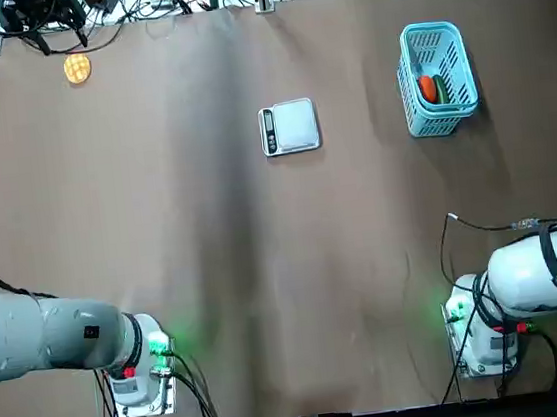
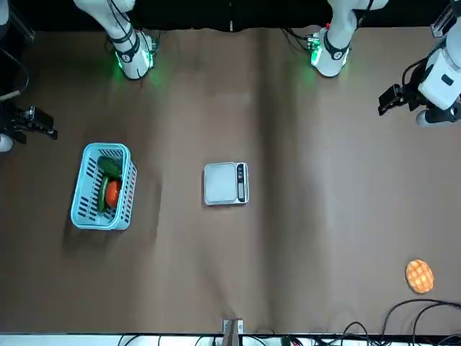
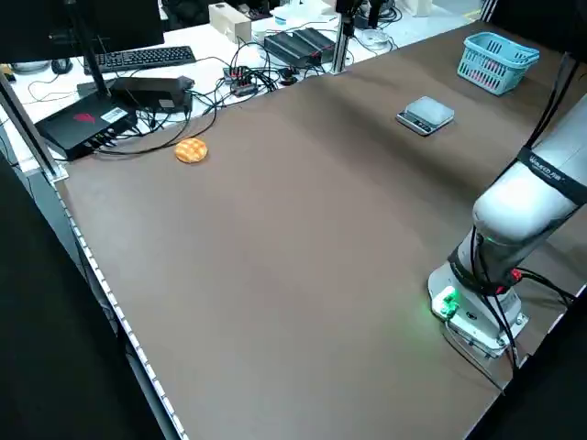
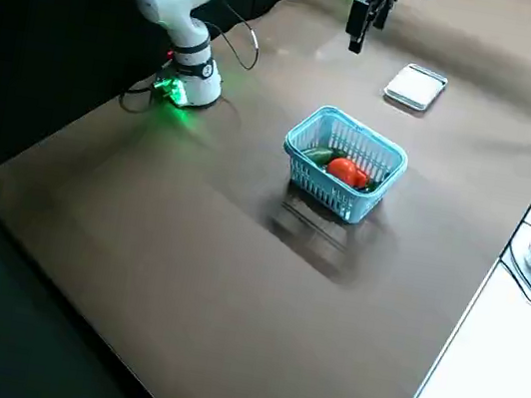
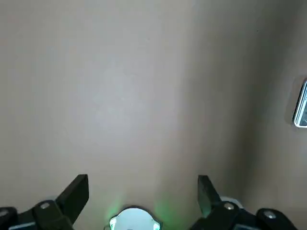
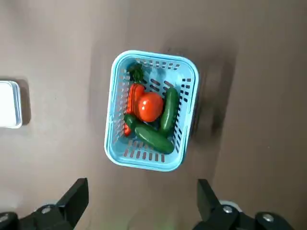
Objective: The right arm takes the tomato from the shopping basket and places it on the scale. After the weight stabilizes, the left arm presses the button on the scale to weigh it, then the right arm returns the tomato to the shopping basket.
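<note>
Brown covering spreads across the whole bench (image 1: pixel 216 276), with cables and electronics crowded along its far edge. Near the middle, toward the far edge, lies the scale (image 1: pixel 290 127), its silver platform bare and its dark display strip facing the left edge. Well apart from it, toward the far right corner, stands the shopping basket (image 1: pixel 439 90). Inside, the tomato (image 6: pixel 150 106) rests on top of two green cucumbers (image 6: pixel 158 125) and an orange-red carrot (image 6: pixel 132 101) with a green top. A yellow-orange textured disc (image 1: pixel 77 67) sits alone near the far left corner.

Both arms reach out over the bench. The right end effector (image 6: pixel 139 203) hangs high above the basket with its fingers spread wide and nothing between them. The left end effector (image 5: pixel 143 194) hovers over bare bench, likewise spread and empty, with the scale's edge just showing at the side of its wrist view.
</note>
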### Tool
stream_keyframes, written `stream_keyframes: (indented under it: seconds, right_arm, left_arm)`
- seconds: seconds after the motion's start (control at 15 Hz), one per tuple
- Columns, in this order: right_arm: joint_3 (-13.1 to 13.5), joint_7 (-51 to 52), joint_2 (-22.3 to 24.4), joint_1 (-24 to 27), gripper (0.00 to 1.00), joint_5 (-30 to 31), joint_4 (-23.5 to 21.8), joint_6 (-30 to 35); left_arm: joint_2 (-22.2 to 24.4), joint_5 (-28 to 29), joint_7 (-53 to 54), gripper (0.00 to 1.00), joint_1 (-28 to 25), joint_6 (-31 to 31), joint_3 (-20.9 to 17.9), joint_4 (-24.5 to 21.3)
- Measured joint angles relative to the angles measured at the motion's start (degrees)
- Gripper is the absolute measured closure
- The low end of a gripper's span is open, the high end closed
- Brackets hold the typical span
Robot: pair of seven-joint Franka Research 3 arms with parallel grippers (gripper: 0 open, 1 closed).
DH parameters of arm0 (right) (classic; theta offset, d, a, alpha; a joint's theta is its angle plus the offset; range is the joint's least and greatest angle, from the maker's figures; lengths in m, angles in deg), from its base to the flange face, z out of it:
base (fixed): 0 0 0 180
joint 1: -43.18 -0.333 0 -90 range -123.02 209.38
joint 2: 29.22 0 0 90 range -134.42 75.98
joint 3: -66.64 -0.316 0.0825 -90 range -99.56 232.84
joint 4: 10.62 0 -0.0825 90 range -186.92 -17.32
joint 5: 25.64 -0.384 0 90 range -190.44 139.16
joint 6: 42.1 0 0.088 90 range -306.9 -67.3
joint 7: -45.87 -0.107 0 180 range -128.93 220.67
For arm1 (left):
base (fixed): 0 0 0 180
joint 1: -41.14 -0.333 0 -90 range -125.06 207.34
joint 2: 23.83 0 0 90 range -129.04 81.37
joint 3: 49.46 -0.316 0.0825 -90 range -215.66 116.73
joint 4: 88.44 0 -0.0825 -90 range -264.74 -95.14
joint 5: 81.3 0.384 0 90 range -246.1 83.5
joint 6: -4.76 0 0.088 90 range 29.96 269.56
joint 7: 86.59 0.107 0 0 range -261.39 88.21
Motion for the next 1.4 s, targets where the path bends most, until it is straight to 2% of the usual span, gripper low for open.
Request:
stream_keyframes:
  seconds: [1.4]
  right_arm:
    - [-0.86, 0.04, -0.2, -2.68, 0.01, -0.46, 0.39, -0.22]
  left_arm:
    - [0.0, 0.0, 0.0, 0.0, 0.0, -0.22, 0.02, 0.0]
